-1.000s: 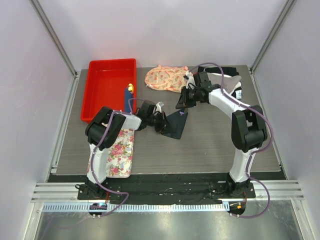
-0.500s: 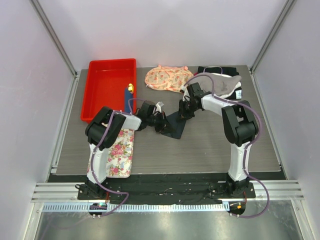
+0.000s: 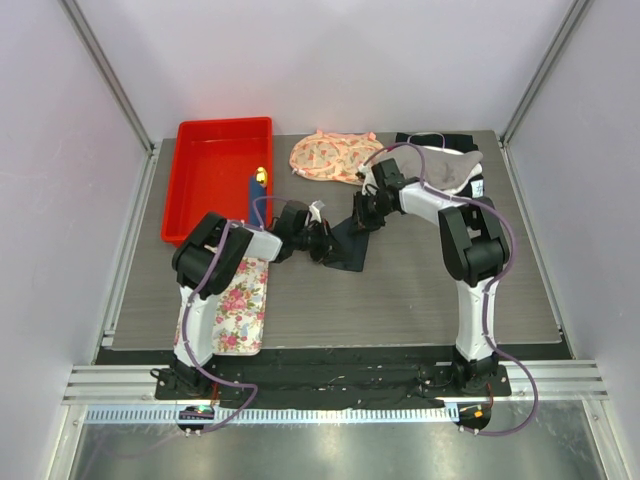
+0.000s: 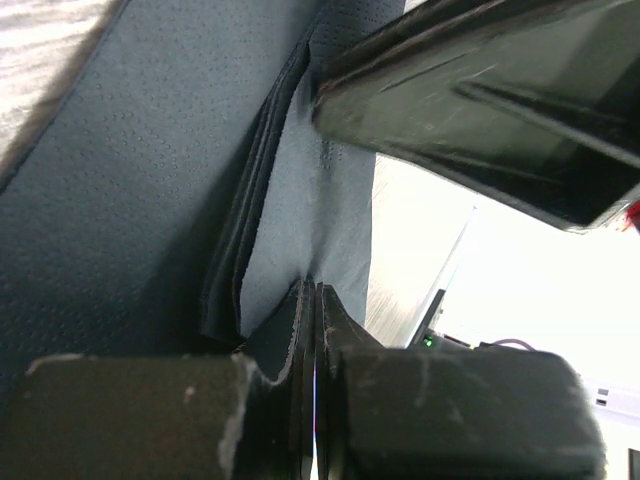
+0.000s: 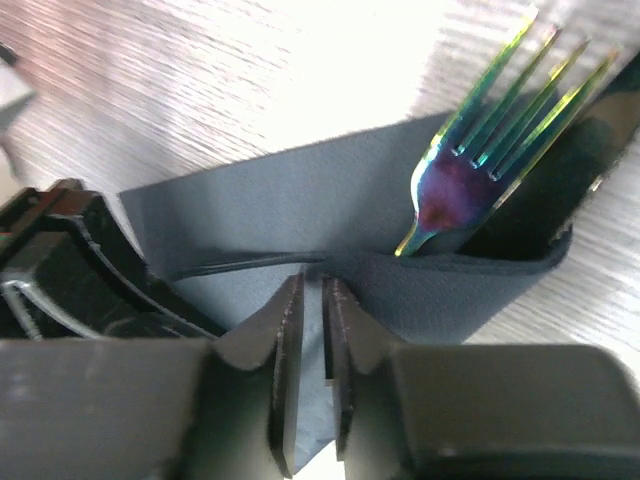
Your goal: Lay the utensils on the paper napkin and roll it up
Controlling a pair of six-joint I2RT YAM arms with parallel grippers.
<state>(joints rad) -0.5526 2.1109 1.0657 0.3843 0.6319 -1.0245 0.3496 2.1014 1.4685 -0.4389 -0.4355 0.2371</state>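
The paper napkin (image 3: 347,247) lies dark and partly folded at mid-table between the two grippers. My left gripper (image 3: 323,246) is at its left edge; in the left wrist view the gripper (image 4: 312,290) is shut, pinching the edge of the napkin's (image 4: 150,180) layers. My right gripper (image 3: 359,216) is at the napkin's far corner. In the right wrist view that gripper (image 5: 312,285) shows a narrow gap over the sheet (image 5: 300,200). A fork (image 5: 470,150) with iridescent tines pokes out of the napkin's fold. The knife is hidden.
A red bin (image 3: 225,124) at the back left holds a blue yellow-tipped stick (image 3: 258,180). A floral tray (image 3: 240,305) sits beside the left arm. A peach floral cloth (image 3: 330,157) and a black and grey bundle (image 3: 445,165) lie along the back.
The right arm has drawn in toward the napkin's far corner, and its jaws have parted slightly. The napkin's raised corner has come down. The left gripper has stayed put.
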